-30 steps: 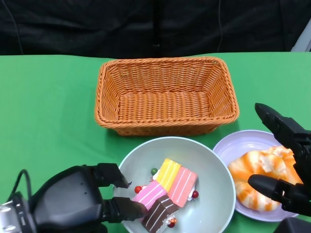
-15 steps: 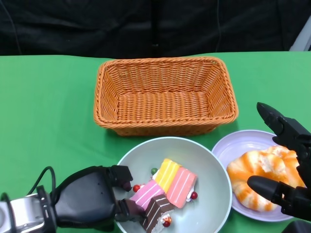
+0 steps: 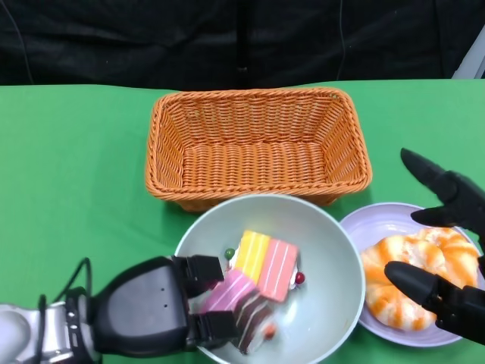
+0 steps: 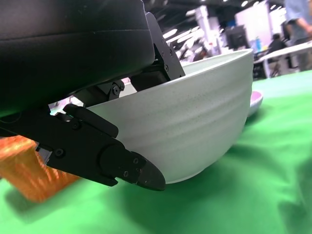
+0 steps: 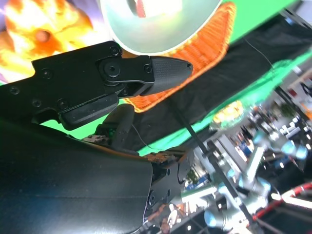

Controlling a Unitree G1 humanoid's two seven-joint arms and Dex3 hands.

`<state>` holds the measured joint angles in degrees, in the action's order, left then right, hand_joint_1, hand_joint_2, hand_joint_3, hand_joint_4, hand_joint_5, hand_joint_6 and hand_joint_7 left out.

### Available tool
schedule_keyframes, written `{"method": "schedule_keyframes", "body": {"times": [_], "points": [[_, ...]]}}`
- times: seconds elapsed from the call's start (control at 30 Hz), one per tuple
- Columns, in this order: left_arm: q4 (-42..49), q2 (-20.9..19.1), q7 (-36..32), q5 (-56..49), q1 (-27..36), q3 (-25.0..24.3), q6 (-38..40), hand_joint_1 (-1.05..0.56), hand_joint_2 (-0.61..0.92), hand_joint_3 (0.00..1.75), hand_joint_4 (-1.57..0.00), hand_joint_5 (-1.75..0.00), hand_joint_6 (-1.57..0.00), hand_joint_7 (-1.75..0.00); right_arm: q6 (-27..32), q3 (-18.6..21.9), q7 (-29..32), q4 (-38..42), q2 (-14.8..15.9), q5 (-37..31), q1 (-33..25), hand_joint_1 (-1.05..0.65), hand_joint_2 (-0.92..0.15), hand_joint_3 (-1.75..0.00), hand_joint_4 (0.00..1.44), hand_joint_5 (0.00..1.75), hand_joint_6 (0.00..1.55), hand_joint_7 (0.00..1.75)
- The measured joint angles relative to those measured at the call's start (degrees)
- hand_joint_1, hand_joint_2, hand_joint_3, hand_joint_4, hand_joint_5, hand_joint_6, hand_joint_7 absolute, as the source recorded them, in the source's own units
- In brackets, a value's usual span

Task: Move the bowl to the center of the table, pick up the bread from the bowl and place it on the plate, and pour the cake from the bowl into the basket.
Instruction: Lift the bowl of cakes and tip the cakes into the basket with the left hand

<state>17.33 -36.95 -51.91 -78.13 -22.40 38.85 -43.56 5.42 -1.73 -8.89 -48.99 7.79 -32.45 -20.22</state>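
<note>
The pale green bowl holds striped cake slices with small berries. My left hand grips the bowl's near-left rim, fingers inside and thumb under the wall of the bowl. In the head view the bowl's far rim overlaps the front wall of the wicker basket. The bread lies on the lilac plate at the right. My right hand hovers around the bread with fingers spread and holds nothing. The right wrist view shows that hand, the bread and the bowl.
Green cloth covers the table, with open cloth to the left of the basket. The basket stands just behind the bowl, and the plate sits close beside it. A dark curtain hangs behind the table's far edge.
My left hand has raised the bowl and carried it toward the basket, so it looks larger and covers the basket's near wall. The right hand has hardly moved.
</note>
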Motion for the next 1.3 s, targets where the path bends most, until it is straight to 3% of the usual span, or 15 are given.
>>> {"method": "schedule_keyframes", "body": {"times": [0.33, 0.67, 0.83, 0.93, 1.0, 1.1, 1.13, 1.17, 1.2, 1.23, 1.3], "points": [[-8.72, -5.55, 3.52, 9.53, 4.6, -5.83, -5.3, -0.26, 0.92, 0.03, -0.93, -1.75, -0.72, -1.7, -4.63, -0.07, 3.2, 1.51, -1.53, 3.16, -1.46, -0.57, -0.92, -0.46, 0.24, 1.17, 0.0, 0.71], [-13.66, -9.35, 17.3, 21.67, 7.58, -14.92, -10.33, -0.29, 0.9, 0.04, -0.94, -1.75, -0.72, -1.74, -8.08, 0.31, 5.06, 4.91, -1.59, 5.17, -1.8, -0.49, -0.92, -0.39, 0.24, 1.23, 0.0, 0.8], [-14.06, -9.28, 21.16, 23.99, 8.88, -18.71, -11.42, -0.21, 0.87, 0.02, -0.97, -1.75, -0.69, -1.75, -10.93, 0.81, 6.27, 7.43, -1.54, 5.82, -1.68, -0.35, -0.91, -0.37, 0.33, 1.2, 0.1, 1.0], [-14.37, -8.62, 22.06, 25.28, 9.63, -21.37, -11.53, -0.2, 0.9, 0.04, -0.97, -1.75, -0.7, -1.75, -13.81, 0.9, 7.04, 9.85, -1.44, 7.51, -1.71, -0.22, -0.77, -0.56, 0.45, 1.16, 0.29, 1.01], [-14.48, -7.89, 24.53, 28.53, 10.0, -22.34, -11.52, -0.2, 0.91, 0.05, -0.98, -1.75, -0.7, -1.75, -16.76, 1.12, 7.28, 12.03, -1.11, 9.38, -1.43, -0.07, -0.49, -1.02, 0.63, 1.21, 0.58, 0.95], [-14.86, -6.43, 28.7, 34.2, 10.06, -23.57, -11.43, -0.14, 0.91, 0.08, -0.98, -1.75, -0.72, -1.75, -21.26, 1.48, 7.25, 15.94, -0.2, 12.38, -0.79, 0.09, -0.3, -1.36, 0.85, 1.23, 0.85, 0.94], [-14.86, -5.67, 29.84, 36.02, 10.06, -23.86, -11.35, -0.13, 0.91, 0.09, -0.97, -1.75, -0.72, -1.75, -22.65, 1.56, 7.18, 17.1, 0.19, 13.31, -0.54, 0.11, -0.28, -1.39, 0.87, 1.22, 0.88, 0.93], [-14.86, -4.84, 31.34, 38.27, 10.07, -24.03, -10.89, -0.14, 0.6, 0.73, -0.98, -1.75, -0.74, -1.75, -24.25, 1.59, 7.11, 18.26, 0.57, 14.05, -0.32, 0.21, -0.21, -1.55, 0.98, 1.41, 1.0, 1.0], [-14.86, -3.82, 32.97, 40.63, 10.08, -24.1, -10.19, -0.13, 0.36, 1.18, -0.99, -1.75, -0.74, -1.75, -25.71, 1.55, 6.91, 19.38, 1.05, 14.58, -0.18, 0.28, -0.16, -1.67, 1.03, 1.54, 1.05, 1.06], [-14.87, -2.71, 34.48, 42.68, 10.09, -24.16, -9.47, -0.13, 0.27, 1.33, -0.99, -1.75, -0.75, -1.75, -26.94, 1.42, 6.63, 20.48, 1.39, 15.03, -0.1, 0.32, -0.13, -1.7, 1.06, 1.59, 1.08, 1.09], [-14.87, -0.43, 37.47, 46.74, 10.05, -24.36, -7.88, -0.13, 0.2, 1.47, -1.0, -1.75, -0.77, -1.75, -29.1, 0.96, 5.76, 22.75, 2.36, 15.55, -0.02, 0.38, -0.07, -1.74, 1.11, 1.63, 1.12, 1.18]]}}
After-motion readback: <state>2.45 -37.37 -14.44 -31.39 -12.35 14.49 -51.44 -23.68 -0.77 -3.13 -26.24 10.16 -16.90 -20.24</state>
